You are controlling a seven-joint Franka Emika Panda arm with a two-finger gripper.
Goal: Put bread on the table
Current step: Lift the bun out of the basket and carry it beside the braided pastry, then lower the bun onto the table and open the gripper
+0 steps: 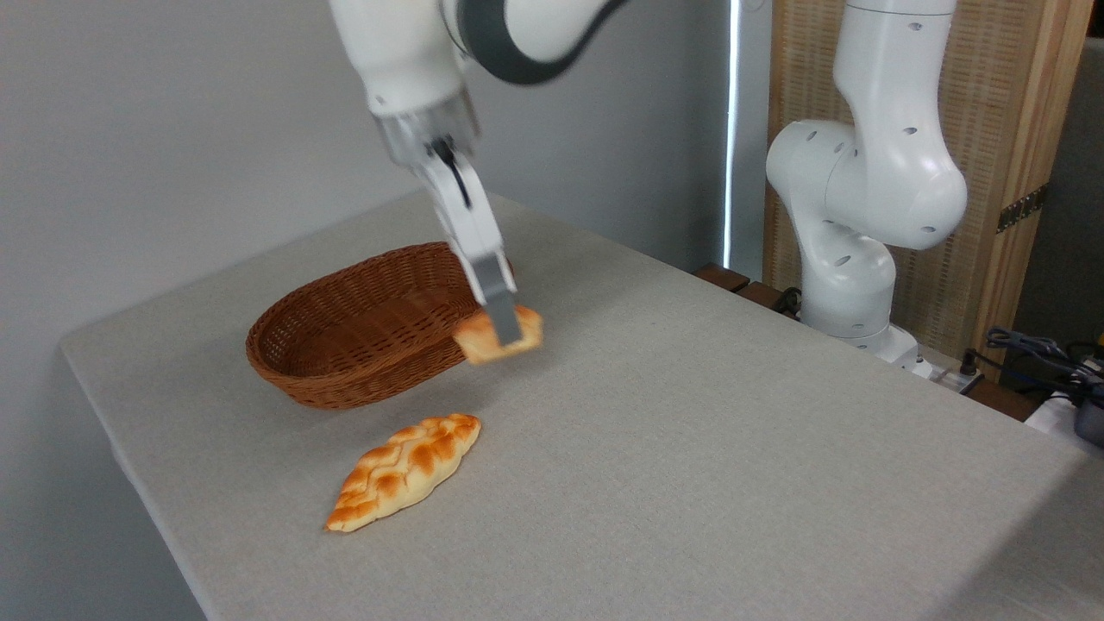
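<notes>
arm tilted, gripper [503, 332] clamping bread [483, 341] aloft

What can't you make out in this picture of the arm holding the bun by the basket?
- Bread: blurred, middle covered by the gripper; lobed top unreadable.
- Second finger: hidden behind the near one.
- Exactly how high the bun is above the table: unclear.
- Basket floor: near wall hides part.
- Arm top: cut off by the upper edge.

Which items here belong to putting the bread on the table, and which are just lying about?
Part of the job:
- bread, a small bun held in the gripper, above the cloth
- table, where it goes

Just lying about:
- wicker basket, nothing visible inside
- braided loaf, already lying on the table
</notes>
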